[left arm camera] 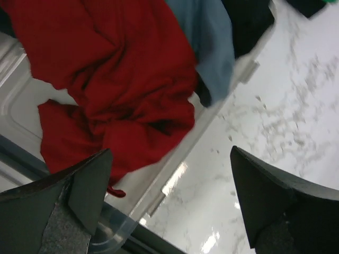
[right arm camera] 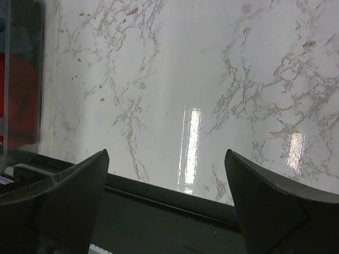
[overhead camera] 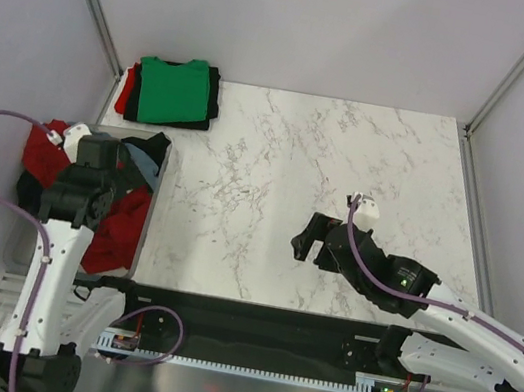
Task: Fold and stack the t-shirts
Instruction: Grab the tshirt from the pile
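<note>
T-shirts [overhead camera: 172,91] sit folded three deep, others heaped in one tub [overhead camera: 152,222]

Lab cell w/ partition walls [overhead camera: 303,21], marble-top table [overhead camera: 348,171]

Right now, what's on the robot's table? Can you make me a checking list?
Surface: white marble table, mostly bare.
Job's things: green t-shirt folded on top of a black shirt and a red shirt, far left corner; dark red t-shirt, grey-blue t-shirt and black t-shirt crumpled in the tub.
Clutter: clear plastic tub at the left edge.
Claws: left claw open, empty, over the tub's rim; right claw open, empty, over bare table.
Cables: purple cable on the left arm, another purple cable on the right.
Surroundings: grey walls, metal posts.
</note>
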`<act>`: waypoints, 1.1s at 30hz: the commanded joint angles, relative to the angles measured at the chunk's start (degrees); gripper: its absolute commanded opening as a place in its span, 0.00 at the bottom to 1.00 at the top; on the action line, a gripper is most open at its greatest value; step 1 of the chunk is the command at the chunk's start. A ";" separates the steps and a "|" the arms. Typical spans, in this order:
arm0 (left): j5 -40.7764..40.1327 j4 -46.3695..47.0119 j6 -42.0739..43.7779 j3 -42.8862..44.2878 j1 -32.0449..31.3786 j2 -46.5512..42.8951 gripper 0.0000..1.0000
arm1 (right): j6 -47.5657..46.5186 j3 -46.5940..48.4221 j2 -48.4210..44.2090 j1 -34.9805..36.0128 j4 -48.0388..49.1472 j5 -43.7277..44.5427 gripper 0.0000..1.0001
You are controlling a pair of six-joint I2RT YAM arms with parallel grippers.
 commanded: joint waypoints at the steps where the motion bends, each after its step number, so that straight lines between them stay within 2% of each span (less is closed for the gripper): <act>1: -2.63 5.87 0.24 1.16 8.82 3.41 1.00 | 0.01 -0.17 -1.18 -0.11 -0.60 -1.14 0.98; 4: 5.01 10.17 3.32 -1.30 19.55 6.75 0.99 | 0.28 -1.31 -2.14 -0.11 -0.69 -1.85 0.98; 6: 11.78 13.85 4.82 -2.62 25.60 8.42 0.94 | 0.36 -2.53 -2.67 -0.11 -0.69 -1.67 0.98; 12: 18.91 21.16 5.18 -5.87 27.48 13.96 0.91 | 0.72 -4.12 -3.64 -0.02 -0.60 -1.23 0.98; 16: 20.50 24.85 5.27 -6.66 27.48 18.17 0.86 | 0.45 -4.21 -3.03 -0.02 -0.69 -1.41 0.98; 21: 21.82 25.74 6.06 -6.93 27.48 24.77 0.76 | 0.54 -4.74 -3.11 -0.02 -0.69 -1.14 0.98; 22: 22.08 26.09 6.23 -6.93 27.48 25.47 0.71 | 0.63 -4.91 -3.29 -0.02 -0.69 -1.23 0.98; 24: 24.19 26.53 6.50 -6.58 27.48 26.18 0.51 | 0.98 -5.18 -3.55 -0.02 -0.95 -1.14 0.98; 25: 24.54 26.53 6.85 -6.23 27.48 26.09 0.40 | 1.07 -5.35 -3.99 -0.02 -1.04 -1.14 0.98; 26: 25.59 26.53 6.94 -5.96 27.57 25.75 0.23 | 1.15 -5.44 -3.99 -0.02 -1.30 -1.06 0.98; 28: 26.12 25.92 7.03 -4.74 27.48 24.17 0.07 | 1.42 -5.70 -4.61 -0.02 -1.74 -0.79 0.98; 29: 26.39 25.74 6.94 -4.21 27.48 23.38 0.02 | 1.42 -5.71 -4.78 -0.02 -2.01 -0.62 0.98; 33: 27.44 22.24 6.15 1.05 27.48 20.56 0.02 | 1.86 -6.14 -5.49 -0.02 -2.36 -0.53 0.98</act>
